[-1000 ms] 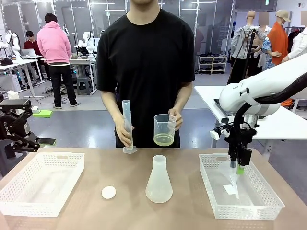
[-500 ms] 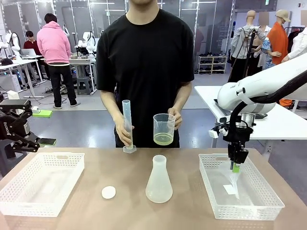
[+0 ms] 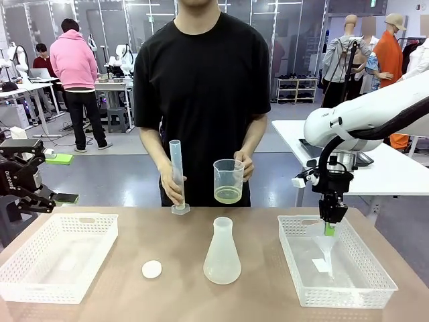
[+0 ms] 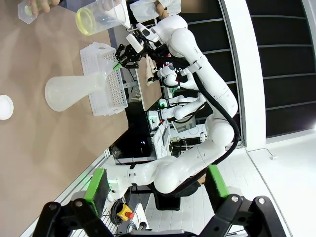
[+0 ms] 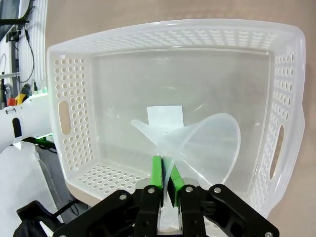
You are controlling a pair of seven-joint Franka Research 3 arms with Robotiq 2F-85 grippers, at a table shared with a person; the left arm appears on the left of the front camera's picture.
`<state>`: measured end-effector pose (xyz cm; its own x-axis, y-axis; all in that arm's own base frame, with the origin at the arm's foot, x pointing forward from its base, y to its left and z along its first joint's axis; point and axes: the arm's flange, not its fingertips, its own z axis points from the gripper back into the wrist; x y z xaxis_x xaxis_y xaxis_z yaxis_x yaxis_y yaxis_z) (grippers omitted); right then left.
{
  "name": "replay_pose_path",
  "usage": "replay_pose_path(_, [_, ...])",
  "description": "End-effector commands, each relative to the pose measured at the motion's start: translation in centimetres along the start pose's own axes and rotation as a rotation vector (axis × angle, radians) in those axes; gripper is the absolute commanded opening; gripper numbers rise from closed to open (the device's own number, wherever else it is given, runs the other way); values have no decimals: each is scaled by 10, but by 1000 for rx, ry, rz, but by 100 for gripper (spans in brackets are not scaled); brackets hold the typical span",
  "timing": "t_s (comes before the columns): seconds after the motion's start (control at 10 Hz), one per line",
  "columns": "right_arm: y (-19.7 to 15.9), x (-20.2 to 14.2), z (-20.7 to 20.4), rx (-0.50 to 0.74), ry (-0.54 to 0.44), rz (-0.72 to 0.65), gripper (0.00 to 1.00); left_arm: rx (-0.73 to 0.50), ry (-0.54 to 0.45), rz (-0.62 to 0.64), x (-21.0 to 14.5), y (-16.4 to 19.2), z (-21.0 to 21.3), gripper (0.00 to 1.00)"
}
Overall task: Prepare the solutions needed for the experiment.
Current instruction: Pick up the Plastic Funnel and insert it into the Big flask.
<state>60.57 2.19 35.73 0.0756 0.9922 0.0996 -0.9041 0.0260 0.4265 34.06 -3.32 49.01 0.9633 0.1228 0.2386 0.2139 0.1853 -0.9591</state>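
Solution point(image 3: 228, 195): pale yellow, watery, see-through, a shallow layer in the bottom of a clear beaker point(image 3: 229, 173) held in person's hand point(image 3: 247, 166), at 12 o'clock from the conical flask point(image 3: 222, 251). Right gripper point(image 3: 330, 227) pinched together on a clear funnel point(image 5: 212, 145) over the basket point(image 3: 369, 285) at 3 o'clock. Left gripper point(image 4: 157, 186) spread apart, holding nothing, at 9 o'clock.

Two baskets, one left point(image 3: 40, 290) and one right point(image 3: 348, 286), one flask point(image 3: 222, 253), one cylinder point(image 3: 177, 176), one beaker point(image 3: 228, 173) with one portion of solution point(image 3: 228, 195), one funnel point(image 3: 326, 247), one white disc point(image 3: 152, 269), one paper slip point(image 3: 322, 265), and one person point(image 3: 201, 87) at the table.
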Motion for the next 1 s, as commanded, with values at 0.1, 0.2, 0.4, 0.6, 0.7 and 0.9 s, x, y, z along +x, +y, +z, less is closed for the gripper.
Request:
replay_pose_path(0.1, [10,2,15,-3,-38,34,0,-21,-3,0,1,-3,-2,100])
replay_pose_path(0.2, [28,8,30,-53,-32,35,0,-21,-3,0,1,-3,-2,100])
replay_pose_path(0.4, [72,23,67,-159,-19,52,0,-21,-3,0,1,-3,-2,100])
replay_pose_path(0.6, [121,40,99,-300,12,57,0,-21,-3,0,1,-3,-2,100])
replay_pose_path(0.7, [150,48,113,-395,33,85,0,-21,-3,0,1,-3,-2,100])
replay_pose_path(0.9, [205,59,130,-554,60,117,0,-21,-3,0,1,-3,-2,100])
